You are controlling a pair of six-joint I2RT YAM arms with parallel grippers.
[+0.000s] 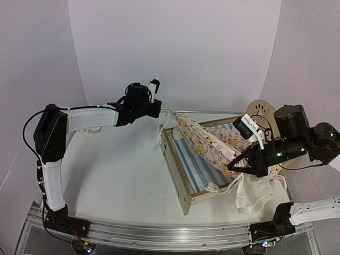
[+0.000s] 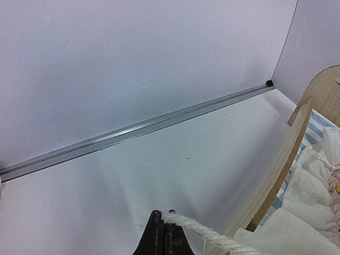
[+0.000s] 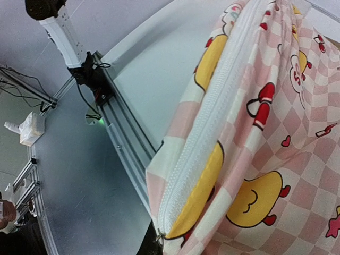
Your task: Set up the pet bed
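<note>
The pet bed (image 1: 179,175), a light plywood frame with a blue-and-white striped base (image 1: 194,162) and a paw-print headboard (image 1: 262,109), sits right of centre. A pink checkered duck-print cover (image 1: 210,141) is stretched in the air above it between both grippers. My left gripper (image 1: 161,109) is shut on the cover's white cord (image 2: 207,232) at the far left end; its fingertips (image 2: 159,226) pinch the cord. My right gripper (image 1: 232,166) is shut on the cover's near corner by the white zipper (image 3: 212,122). The cover (image 3: 255,133) fills about the right half of the right wrist view and hides most of that gripper (image 3: 151,247).
White ruffled fabric (image 1: 255,196) hangs from the cover at the bed's near right corner. An aluminium rail (image 1: 159,234) runs along the near edge with both arm bases on it. A metal strip (image 2: 133,130) lines the foot of the white back wall. The bed's curved rail (image 2: 287,159) is right of my left gripper.
</note>
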